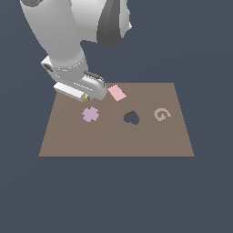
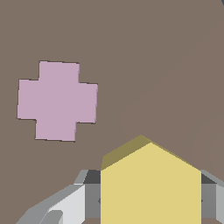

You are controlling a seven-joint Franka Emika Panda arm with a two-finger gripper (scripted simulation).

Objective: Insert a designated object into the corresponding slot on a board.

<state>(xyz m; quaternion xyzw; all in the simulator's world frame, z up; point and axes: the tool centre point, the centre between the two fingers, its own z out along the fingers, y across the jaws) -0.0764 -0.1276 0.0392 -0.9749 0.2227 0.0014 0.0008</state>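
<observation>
The yellow hexagonal block (image 2: 150,183) sits clamped between my gripper's (image 2: 151,199) grey fingers (image 2: 89,197). In the exterior view only a sliver of the block (image 1: 85,96) shows under the gripper (image 1: 86,95), which hangs low over the far corner of the brown board (image 1: 113,141) on the exterior view's left. The block is held just above the board surface (image 2: 153,65), close to the lilac cross. The hexagonal slot is not visible in either view. In the exterior view, the arm and hand cover the board's far corner.
A lilac cross piece (image 1: 90,113) (image 2: 57,101) lies flush in the board just in front of the gripper. A pink rectangular piece (image 1: 117,93) rests at the board's far edge. The dark heart cut-out (image 1: 131,118) and tan letter G (image 1: 161,114) lie toward the exterior view's right.
</observation>
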